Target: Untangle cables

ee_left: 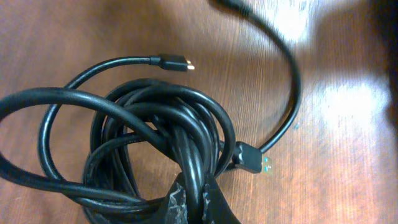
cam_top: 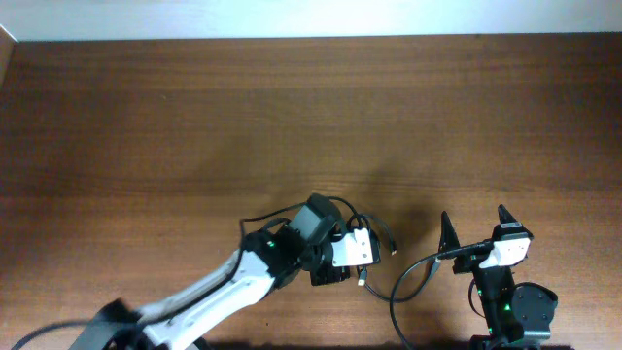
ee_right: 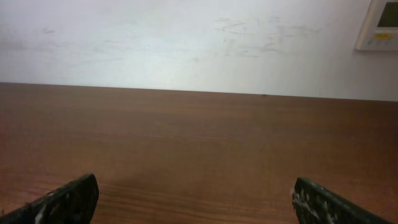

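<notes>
**Robot test bench in a plain, office-like laboratory room.**
Two robot arms, the left arm (cam_top: 224, 287) and the right arm (cam_top: 505, 297), stand at the near edge of a brown wood-grain table (cam_top: 194, 117). A tangle of black cables (ee_left: 155, 124) is held in the left arm's gripper. Beyond the far edge rises a bare white wall (ee_right: 186, 43), lightly scuffed. A small pale control panel (ee_right: 378, 25) with a screen is fixed to the wall at upper right.

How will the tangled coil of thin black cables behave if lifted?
Probably floppy: the coil of black cables lies in loose overlapping loops, so it should sag. Its free ends, the small bright-tipped plug and the blocky black plug, would likely dangle. Crossed strands may snag and lift together.
</notes>
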{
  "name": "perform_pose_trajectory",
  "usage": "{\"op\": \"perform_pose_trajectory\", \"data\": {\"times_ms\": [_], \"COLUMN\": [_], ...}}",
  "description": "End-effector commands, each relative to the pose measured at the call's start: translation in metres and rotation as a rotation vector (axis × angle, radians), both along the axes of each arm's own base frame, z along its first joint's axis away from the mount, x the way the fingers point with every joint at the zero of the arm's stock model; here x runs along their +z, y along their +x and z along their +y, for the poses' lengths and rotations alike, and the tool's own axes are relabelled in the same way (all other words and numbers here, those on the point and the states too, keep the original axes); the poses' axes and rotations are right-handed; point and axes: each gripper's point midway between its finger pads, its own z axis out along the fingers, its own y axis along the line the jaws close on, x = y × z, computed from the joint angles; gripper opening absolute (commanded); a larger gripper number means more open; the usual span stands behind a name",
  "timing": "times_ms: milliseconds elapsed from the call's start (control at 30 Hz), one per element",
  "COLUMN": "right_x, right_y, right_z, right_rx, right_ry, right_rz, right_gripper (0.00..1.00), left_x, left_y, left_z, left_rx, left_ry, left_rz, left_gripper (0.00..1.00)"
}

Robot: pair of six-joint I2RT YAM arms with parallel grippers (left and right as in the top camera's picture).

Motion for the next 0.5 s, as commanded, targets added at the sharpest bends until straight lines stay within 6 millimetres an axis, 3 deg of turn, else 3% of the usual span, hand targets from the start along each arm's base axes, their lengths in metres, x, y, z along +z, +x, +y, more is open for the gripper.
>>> {"op": "perform_pose_trajectory", "data": {"times_ms": [0, 100, 267, 333, 467], "right_x": [-0.003, -0.003, -0.003, -0.003, -0.003], "right_y": [0.000, 0.000, 0.000, 0.000, 0.000], "right_z": [-0.001, -0.001, -0.001, -0.001, -0.001], "right_rx": [-0.007, -0.007, -0.007, -0.006, -0.008], "right_ry": [0.011, 0.011, 0.011, 0.011, 0.011], "right_rz": [0.008, 0.008, 0.008, 0.008, 0.008], "right_gripper": [0.98, 0.98, 0.98, 0.98, 0.98], "left_x": [0.069, 0.112, 0.136, 0.139, 0.154], "left_y": [-0.012, -0.032, -0.065, -0.042, -0.016], "left_z": [-0.015, -0.018, -0.023, -0.014, 0.015], "left_rx": [-0.013, -0.097, -0.225, 0.004, 0.098], "left_ry": [-0.210, -0.341, -0.471, -0.496, -0.591], "left_rz": [-0.012, -0.036, 0.105, 0.290, 0.415], "left_gripper": [0.00, 0.00, 0.00, 0.00, 0.00]}}
